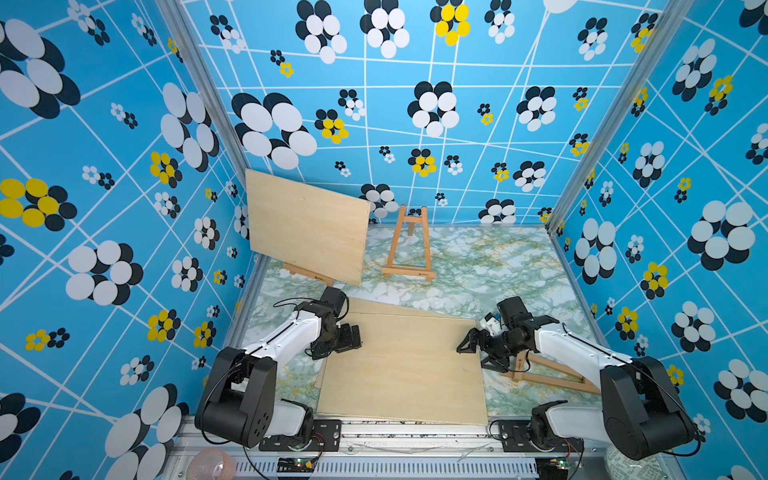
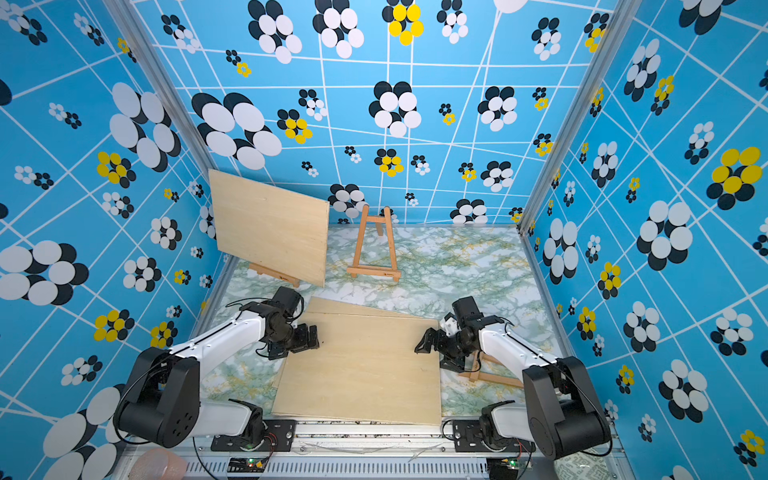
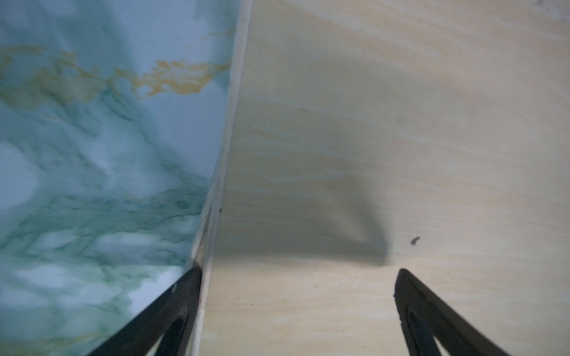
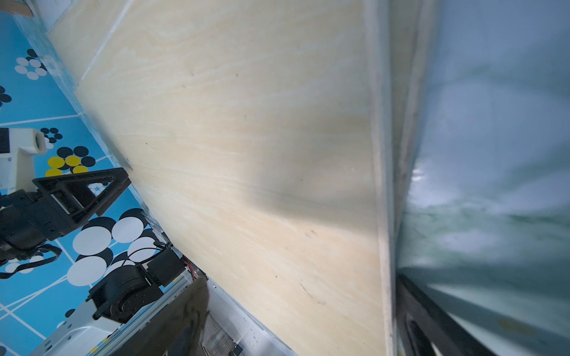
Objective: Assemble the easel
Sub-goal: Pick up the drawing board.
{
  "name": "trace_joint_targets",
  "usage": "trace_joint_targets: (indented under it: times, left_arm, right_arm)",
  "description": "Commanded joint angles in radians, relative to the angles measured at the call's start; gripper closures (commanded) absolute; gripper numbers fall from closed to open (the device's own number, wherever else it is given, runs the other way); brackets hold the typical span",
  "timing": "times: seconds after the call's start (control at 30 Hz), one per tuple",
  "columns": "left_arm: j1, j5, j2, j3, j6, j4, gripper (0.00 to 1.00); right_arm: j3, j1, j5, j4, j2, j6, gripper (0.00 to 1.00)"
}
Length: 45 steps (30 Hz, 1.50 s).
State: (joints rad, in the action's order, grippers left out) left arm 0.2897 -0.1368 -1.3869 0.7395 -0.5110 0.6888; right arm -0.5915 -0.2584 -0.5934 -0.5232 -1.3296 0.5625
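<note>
Easel (image 1: 409, 245) stands empty near the far edge of the tabletop (image 1: 498, 266). We see plywood boards (image 1: 403, 365) stacked flat at the near edge, with the left gripper (image 1: 338, 347) and right gripper (image 1: 478, 355) both released, straddling the stack's opposite side edges.

**A:** Where do the boards lie?

**B:** Two are stacked flat at the near middle of the surface (image 1: 478, 266). The upper board (image 1: 403, 365) rests on the lower board (image 1: 374, 306), whose far edge sticks out behind it.

**A:** And the jaws?

**B:** The left jaws straddle the upper board's left edge. The right jaws sit at its right edge.

**A:** The easels?

**B:** A standing easel (image 1: 409, 273) is at the back middle. To its left, in the far left corner, a leaning board (image 1: 307, 226) rests on a second easel (image 1: 305, 273). A lying easel (image 1: 552, 382) is flat at the near right, partly under the right arm and near the stack.
</note>
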Motion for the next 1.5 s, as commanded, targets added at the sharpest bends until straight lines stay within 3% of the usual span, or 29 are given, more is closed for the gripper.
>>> trace_joint_targets:
  times: [0.0, 0.33, 0.7, 1.2, 1.47]
  left_arm:
    - [0.034, -0.054, 0.019, -0.012, 0.0, 0.005, 0.01]
    - [0.065, -0.102, -0.062, -0.005, -0.024, -0.082, 0.01]
    - [0.117, -0.121, -0.121, 0.019, -0.052, -0.131, 0.01]
    - [0.101, -0.113, -0.111, 0.02, -0.026, -0.14, 0.01]
    - [0.059, -0.124, -0.1, 0.015, -0.004, -0.142, 0.01]
  right_arm:
    - [0.033, 0.002, 0.018, -0.036, -0.01, 0.009, 0.04]
    - [0.062, 0.004, 0.002, -0.018, 0.049, 0.027, 0.05]
    - [0.073, 0.005, -0.08, 0.009, 0.254, 0.097, 0.05]
    - [0.068, 0.004, -0.203, 0.141, 0.449, 0.18, 0.1]
    - [0.087, 0.004, -0.266, 0.28, 0.467, 0.229, 0.12]
